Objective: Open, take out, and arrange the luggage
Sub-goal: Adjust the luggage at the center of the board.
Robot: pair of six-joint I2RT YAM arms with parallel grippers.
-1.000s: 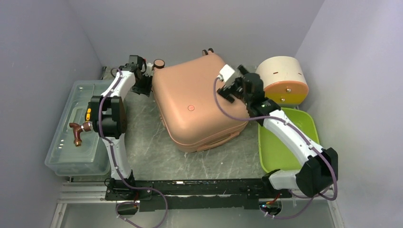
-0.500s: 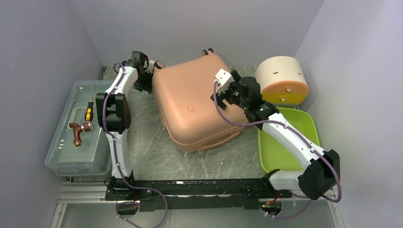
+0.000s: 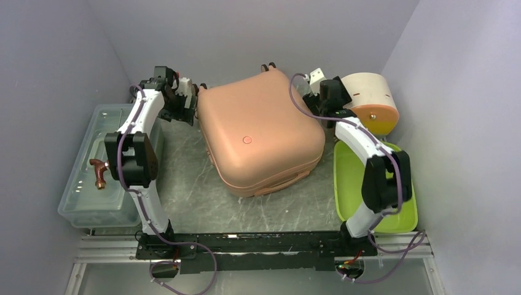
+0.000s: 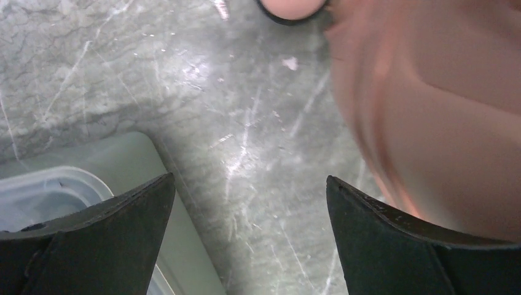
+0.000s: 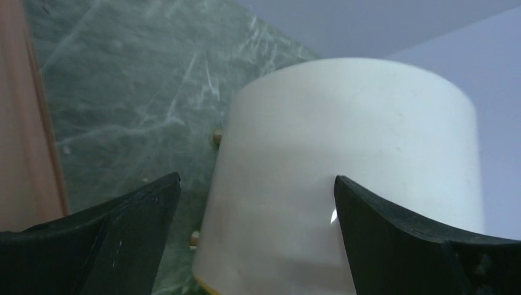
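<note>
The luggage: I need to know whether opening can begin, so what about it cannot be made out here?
Inside of the luggage: every view, the closed shell hides it.
Its far left corner: top view, the left gripper partly covers it; left wrist view blurs it.
Its right side: right wrist view, cut off by the left edge.

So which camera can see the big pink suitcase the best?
The top view. It shows the whole suitcase, lid shut. The left wrist view catches only a blurry pink side, and the right wrist view just a thin pink strip at its left edge.
</note>
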